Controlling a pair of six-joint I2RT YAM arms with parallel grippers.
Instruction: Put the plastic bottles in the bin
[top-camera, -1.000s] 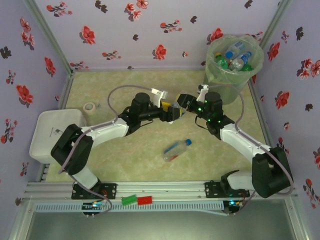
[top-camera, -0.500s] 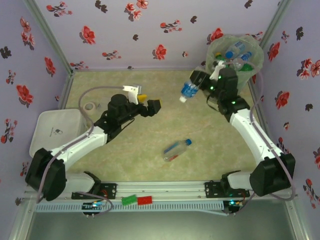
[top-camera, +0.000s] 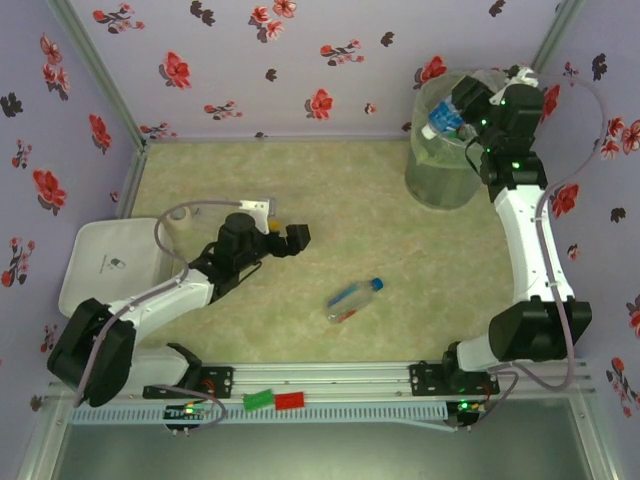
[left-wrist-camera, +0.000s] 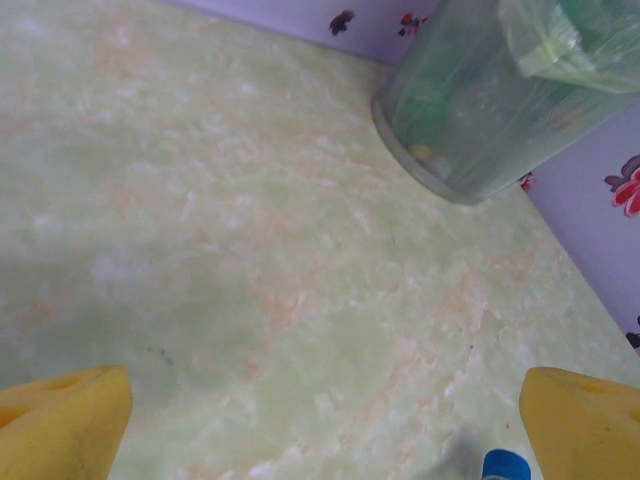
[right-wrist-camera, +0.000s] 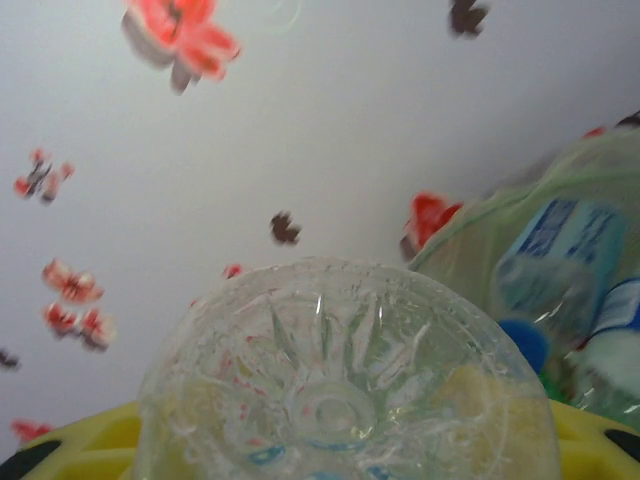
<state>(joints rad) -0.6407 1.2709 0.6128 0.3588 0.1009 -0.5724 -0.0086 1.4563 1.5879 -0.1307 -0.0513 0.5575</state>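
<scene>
Right claw (top-camera: 458, 108), clamped on a clear bottle (top-camera: 441, 120) over the rim of the bin (top-camera: 440, 185), should centre it above the opening before letting go; left claw (top-camera: 290, 238) hangs wide open, empty, above the surface (top-camera: 400, 240).

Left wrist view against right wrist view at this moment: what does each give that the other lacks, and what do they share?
Left wrist: the table, the outer wall and foot of the bin standing on it, the left gripper open, its yellow fingers wide apart with nothing between them, and a blue cap at the bottom edge.
Right wrist: the ribbed base of a clear bottle, close up, clamped in the right gripper, and blue-labelled bottles lying inside the bin.
Shared: the bin with its plastic liner, and the flowered purple wall behind it.
</scene>
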